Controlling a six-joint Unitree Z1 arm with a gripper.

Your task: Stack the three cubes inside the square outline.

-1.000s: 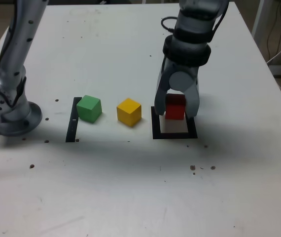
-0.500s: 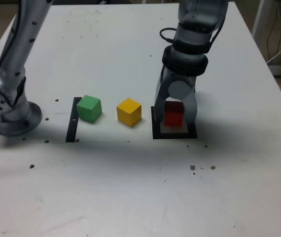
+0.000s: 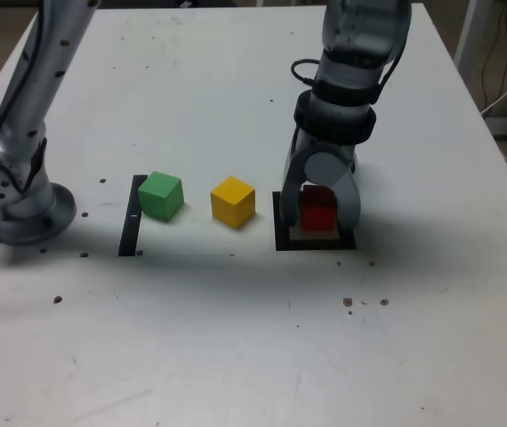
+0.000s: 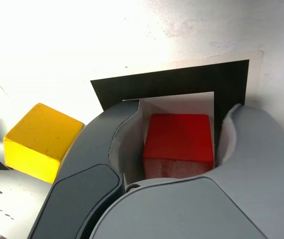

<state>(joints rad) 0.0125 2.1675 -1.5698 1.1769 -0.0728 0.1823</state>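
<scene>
The red cube (image 3: 318, 210) rests on the white centre of the black square outline (image 3: 282, 242) at the exterior view's right. My gripper (image 3: 320, 221) stands straight over it, one jaw on each side. In the wrist view the red cube (image 4: 179, 137) sits between the fingers (image 4: 109, 134) with thin white gaps showing beside it, so the gripper (image 4: 182, 114) is slightly open. The square outline (image 4: 172, 82) frames the cube. The yellow cube (image 3: 233, 201) lies just left of the outline, and the green cube (image 3: 161, 196) lies further left.
A narrow black strip (image 3: 132, 218) lies flat beside the green cube. The arm's base (image 3: 18, 209) stands at the exterior view's left edge of the white table (image 3: 236, 338). Small dark specks dot the tabletop. The yellow cube (image 4: 42, 139) is near the gripper's side.
The gripper came down with the red cube onto the centre of the outline. Its jaws then parted a little from the cube's sides.
</scene>
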